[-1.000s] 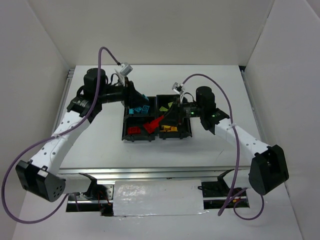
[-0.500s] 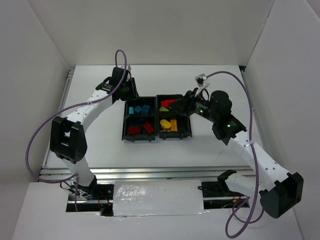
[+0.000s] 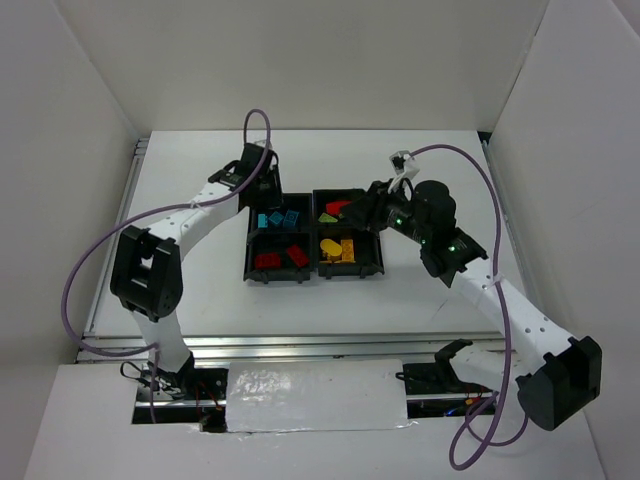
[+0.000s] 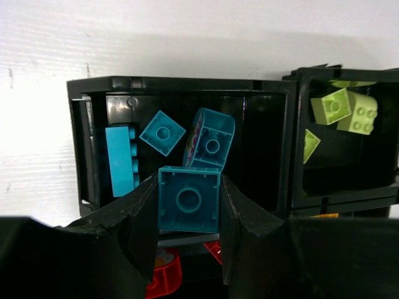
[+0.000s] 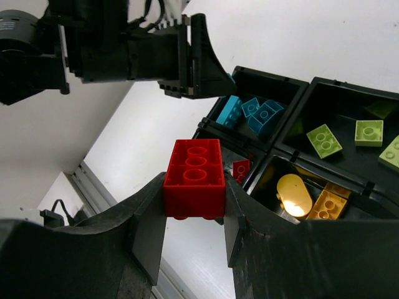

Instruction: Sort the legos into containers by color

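Both arms reach over the tray. The left gripper clamps a cyan brick, seen only from its wrist. The right gripper clamps a red brick.

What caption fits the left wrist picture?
Left gripper holds a cyan brick by the compartment holding other cyan bricks.

Red bricks half hidden (behind fingers); tray cropped

My table is white, boxed in by white walls at 9, 12 and 3 o'clock. At 6 o'clock run a metal rail and a crinkled silver sheet.
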